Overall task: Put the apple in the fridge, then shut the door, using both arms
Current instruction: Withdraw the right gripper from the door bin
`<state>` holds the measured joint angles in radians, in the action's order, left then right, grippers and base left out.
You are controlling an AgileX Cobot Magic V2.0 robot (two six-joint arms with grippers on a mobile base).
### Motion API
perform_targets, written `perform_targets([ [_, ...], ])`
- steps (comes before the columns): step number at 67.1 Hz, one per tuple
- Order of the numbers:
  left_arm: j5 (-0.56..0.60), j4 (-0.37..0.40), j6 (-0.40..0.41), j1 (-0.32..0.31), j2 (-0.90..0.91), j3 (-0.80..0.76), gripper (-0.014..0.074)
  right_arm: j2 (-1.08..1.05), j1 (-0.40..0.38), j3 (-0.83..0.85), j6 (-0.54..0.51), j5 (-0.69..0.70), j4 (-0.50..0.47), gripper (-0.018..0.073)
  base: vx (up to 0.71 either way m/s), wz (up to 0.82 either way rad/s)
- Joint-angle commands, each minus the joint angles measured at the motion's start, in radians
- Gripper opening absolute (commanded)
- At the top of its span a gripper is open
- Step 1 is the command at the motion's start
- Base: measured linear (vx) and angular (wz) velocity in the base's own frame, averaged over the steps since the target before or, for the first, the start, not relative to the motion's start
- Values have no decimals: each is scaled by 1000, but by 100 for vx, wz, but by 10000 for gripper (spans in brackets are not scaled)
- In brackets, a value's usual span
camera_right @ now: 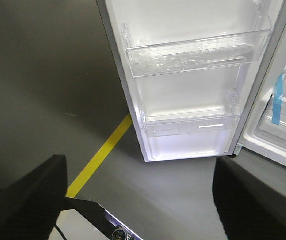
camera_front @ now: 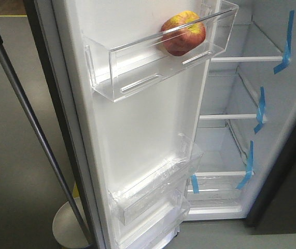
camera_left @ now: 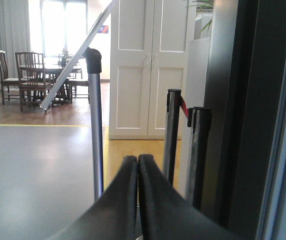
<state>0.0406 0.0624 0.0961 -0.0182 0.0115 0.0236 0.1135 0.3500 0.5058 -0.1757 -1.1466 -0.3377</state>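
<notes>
The red and yellow apple (camera_front: 183, 32) rests in the top clear bin (camera_front: 137, 67) of the open fridge door (camera_front: 137, 135). Behind the door, the white fridge (camera_front: 230, 93) interior shows glass shelves edged with blue tape. Neither gripper appears in the front view. My left gripper (camera_left: 137, 162) is shut with nothing between its fingers, next to the door's dark outer edge (camera_left: 248, 115). My right gripper (camera_right: 137, 172) is open and empty, hanging above the grey floor in front of the lower door bins (camera_right: 193, 55).
A silver pole (camera_front: 28, 124) on a round base (camera_front: 70, 225) stands left of the door. Silver stanchion posts (camera_left: 173, 135) and a white cabinet (camera_left: 148, 65) lie beyond the left gripper. A yellow floor line (camera_right: 100, 155) runs under the door.
</notes>
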Motion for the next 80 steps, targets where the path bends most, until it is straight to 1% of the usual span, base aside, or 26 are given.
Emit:
perform_targets([
  [1, 79, 43, 50, -2, 14, -26, -6, 16, -1, 22, -6, 48, -11, 569, 0, 0],
  [6, 76, 50, 68, -2, 13, -43, -6, 16, -1, 22, -6, 50, -11, 569, 0, 0],
  [14, 63, 50, 75, -2, -8, -111, -6, 16, -1, 22, -7, 53, -11, 569, 0, 0],
  [22, 10, 46, 74, -2, -98, -227, -6, 16, -1, 22, -7, 53, -11, 569, 0, 0],
  [28, -41, 18, 72, -2, -194, -323, -6, 16, -1, 22, -7, 53, -11, 569, 0, 0],
  [36, -173, -48, 70, -2, -351, -462, -6, 16, -1, 22, -7, 53, -11, 569, 0, 0],
  [41, -266, -76, 47, -2, -462, -546, -6, 16, -1, 22, -7, 53, -11, 569, 0, 0],
  [49, -383, -77, -2, -2, -620, -676, -6, 16, -1, 22, -7, 53, -11, 569, 0, 0],
  [56, -481, -77, -23, -2, -751, -780, -6, 16, -1, 22, -7, 53, -11, 569, 0, 0],
  [69, -674, -74, -29, -2, -1008, -980, -6, 16, -1, 22, -7, 53, -11, 569, 0, 0],
  [75, -732, -74, -29, -2, -1109, -1055, -6, 16, -1, 22, -7, 53, -11, 569, 0, 0],
  [80, -737, -74, -29, -2, -1190, -1111, -6, 16, -1, 22, -7, 53, -11, 569, 0, 0],
])
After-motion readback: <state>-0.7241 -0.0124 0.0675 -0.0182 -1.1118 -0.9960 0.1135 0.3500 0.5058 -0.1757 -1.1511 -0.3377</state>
